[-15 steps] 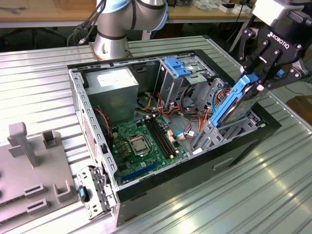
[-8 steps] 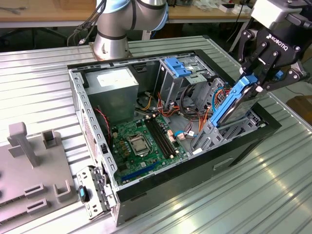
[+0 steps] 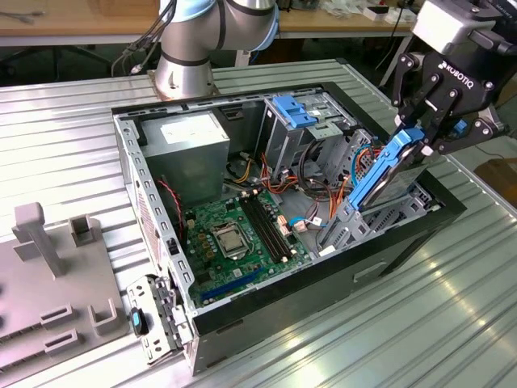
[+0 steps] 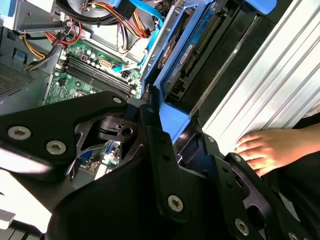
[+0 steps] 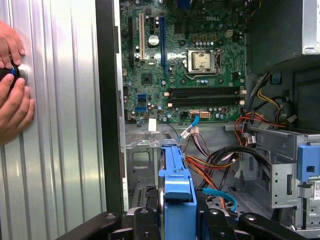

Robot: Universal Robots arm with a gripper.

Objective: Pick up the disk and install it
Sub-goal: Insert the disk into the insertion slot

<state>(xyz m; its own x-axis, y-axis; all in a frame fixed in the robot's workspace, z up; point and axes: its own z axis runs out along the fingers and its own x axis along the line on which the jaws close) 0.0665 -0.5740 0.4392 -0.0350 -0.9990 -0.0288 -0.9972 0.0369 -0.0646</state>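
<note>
Now, jaws: pinching the disk [image 3: 386, 171] by its top end.
Disk: tilted, three o'clock side of computer case [image 3: 266, 303].

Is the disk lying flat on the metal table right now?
No, the gripper grips the disk by its upper end, tilted steeply above the open computer case.

White lettering [image 3: 458, 75] stands on the black body of the tool [image 3: 420, 136], upper right of the exterior view. Pale print [image 5: 216, 18] on the motherboard [image 5: 190, 60], first wrist view, apparently a maker's mark.
</note>
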